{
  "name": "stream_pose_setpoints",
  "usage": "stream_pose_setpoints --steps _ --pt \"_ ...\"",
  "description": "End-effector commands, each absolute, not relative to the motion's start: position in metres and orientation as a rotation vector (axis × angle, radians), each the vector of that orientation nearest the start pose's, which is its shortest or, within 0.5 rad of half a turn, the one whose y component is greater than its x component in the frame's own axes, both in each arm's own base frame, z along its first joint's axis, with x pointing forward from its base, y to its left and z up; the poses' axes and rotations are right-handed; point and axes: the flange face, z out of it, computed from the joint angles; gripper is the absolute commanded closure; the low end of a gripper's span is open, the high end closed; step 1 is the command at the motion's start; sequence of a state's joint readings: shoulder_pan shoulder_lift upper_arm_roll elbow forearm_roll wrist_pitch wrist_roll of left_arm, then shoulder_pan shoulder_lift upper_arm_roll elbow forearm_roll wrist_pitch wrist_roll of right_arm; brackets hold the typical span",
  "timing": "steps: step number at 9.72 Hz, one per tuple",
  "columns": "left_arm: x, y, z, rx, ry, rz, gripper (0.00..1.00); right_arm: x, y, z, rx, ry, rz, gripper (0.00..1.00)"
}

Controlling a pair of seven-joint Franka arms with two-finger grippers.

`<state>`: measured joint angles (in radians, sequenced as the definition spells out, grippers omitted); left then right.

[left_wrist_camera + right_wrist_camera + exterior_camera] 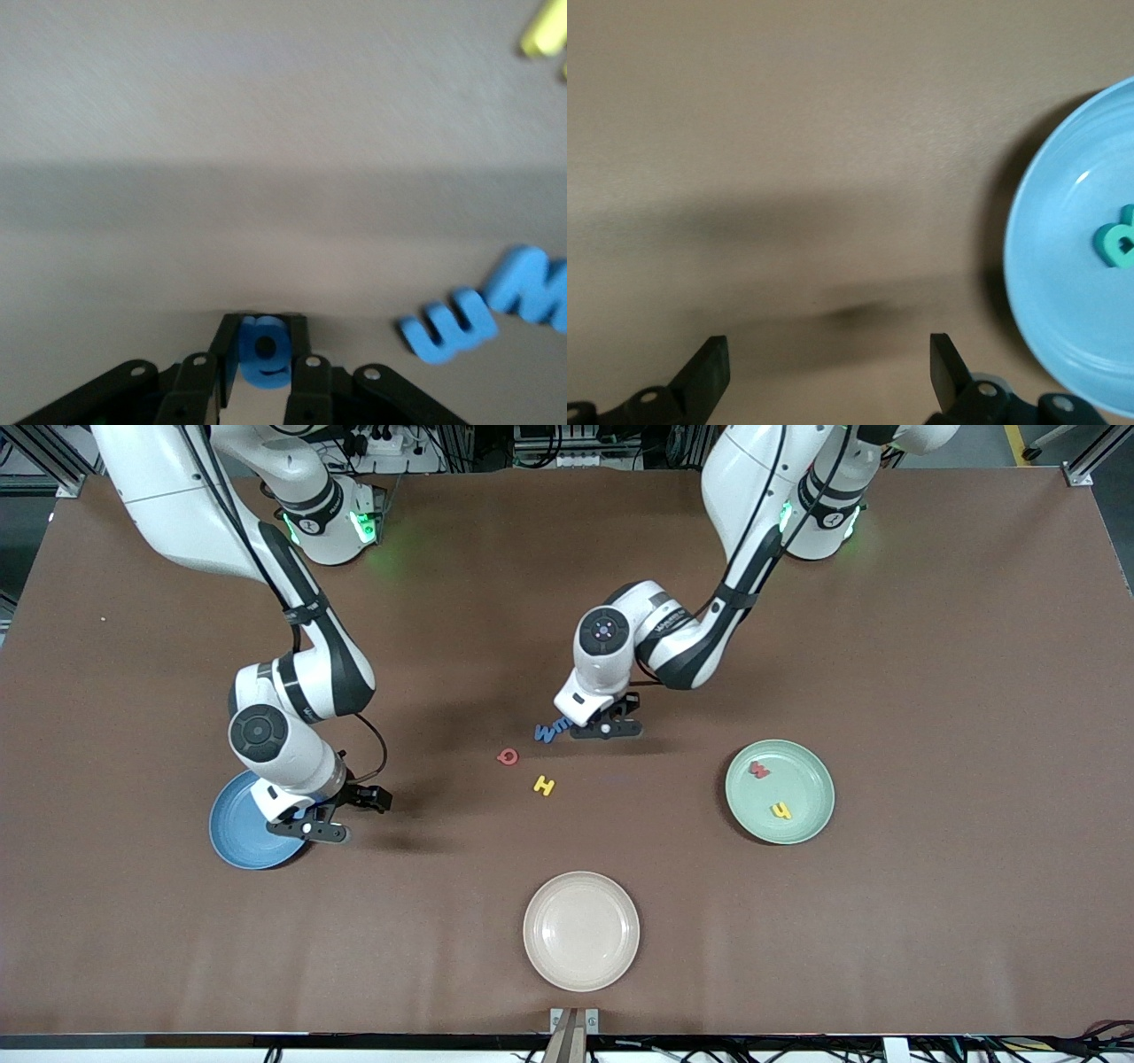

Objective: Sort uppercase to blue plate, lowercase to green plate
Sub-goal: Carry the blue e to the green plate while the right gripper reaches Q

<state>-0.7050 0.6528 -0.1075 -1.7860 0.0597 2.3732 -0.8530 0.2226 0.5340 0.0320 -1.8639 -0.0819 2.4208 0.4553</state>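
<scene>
My left gripper (605,729) is low over the middle of the table, shut on the small blue a (264,350). Beside it lie the blue m (447,326) and the dark blue W (543,733), touching each other. The red Q (508,756) and yellow H (544,786) lie a little nearer the front camera. The green plate (802,824) holds the red w (759,769) and a yellow lowercase letter (780,810). My right gripper (310,828) hangs open over the rim of the blue plate (235,837), nothing between its fingers. The teal R (1116,243) lies in the blue plate (1063,266).
A cream-beige plate (580,930) with nothing in it sits near the table's front edge, in the middle. Bare brown tabletop lies between the three plates.
</scene>
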Motion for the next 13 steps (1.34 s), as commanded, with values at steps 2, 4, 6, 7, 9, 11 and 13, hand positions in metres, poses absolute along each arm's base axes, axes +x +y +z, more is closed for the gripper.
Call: stream_pose_setpoints --steps 2,4,6,7,9,11,13 --pt "0.495 -0.429 0.242 -3.062 0.060 0.126 1.00 0.626 0.247 0.242 -3.133 0.237 -0.131 0.00" --pt "0.529 -0.386 0.264 -3.074 0.138 0.127 1.00 0.620 0.297 0.242 -3.125 0.116 -0.160 0.00" --pt "0.554 -0.345 0.258 -3.063 0.252 0.145 1.00 0.604 0.327 0.232 -3.131 -0.002 -0.144 0.00" --pt "0.570 -0.319 0.259 -3.065 0.293 0.146 1.00 0.595 0.340 0.228 -3.133 -0.103 -0.133 0.00" --pt "0.600 -0.256 0.258 -3.065 0.368 0.160 1.00 0.581 0.359 0.220 -3.130 -0.280 -0.110 0.00" --pt "0.608 -0.231 0.256 -3.065 0.395 0.173 1.00 0.563 0.375 0.215 -3.127 -0.463 -0.024 0.00" --pt "0.614 -0.219 0.250 -3.043 0.398 0.154 1.00 0.555 0.385 0.214 -3.086 -0.640 0.002 0.00"
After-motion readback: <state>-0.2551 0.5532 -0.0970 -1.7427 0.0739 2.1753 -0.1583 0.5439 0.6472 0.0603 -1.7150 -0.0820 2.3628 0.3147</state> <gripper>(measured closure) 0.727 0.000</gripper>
